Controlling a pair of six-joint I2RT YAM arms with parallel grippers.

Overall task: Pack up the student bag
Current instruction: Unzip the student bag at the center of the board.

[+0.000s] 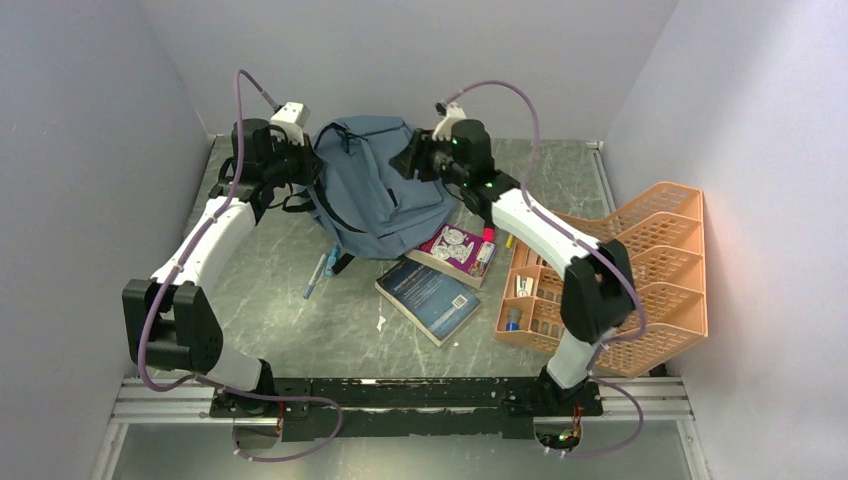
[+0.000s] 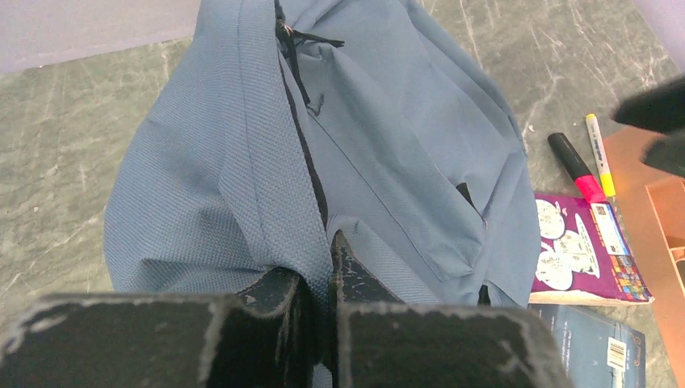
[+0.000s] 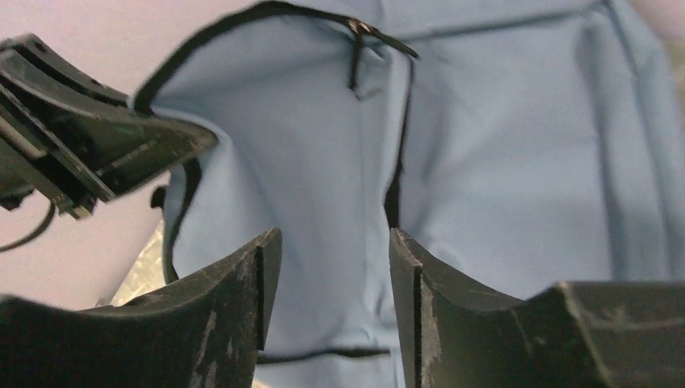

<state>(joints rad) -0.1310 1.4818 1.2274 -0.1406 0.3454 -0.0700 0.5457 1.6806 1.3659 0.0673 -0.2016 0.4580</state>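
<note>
Bag-opening step: left gripper (image 2: 319, 263) clamped on the student bag (image 1: 375, 190) fabric by the zip; right gripper (image 3: 331, 242) half-open, empty; next, probably grip the opposite edge.

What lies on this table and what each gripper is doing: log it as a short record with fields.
student bag: lying at the far middle, between both grippers
left gripper: shut, pinching the bag's fabric beside the zip
right gripper: open, jaws apart, bag fabric just ahead
purple book: flat, at the bag's near right edge
dark blue book: flat, just nearer than the purple book
blue pen: by the bag's straps
orange organiser: far right
</note>
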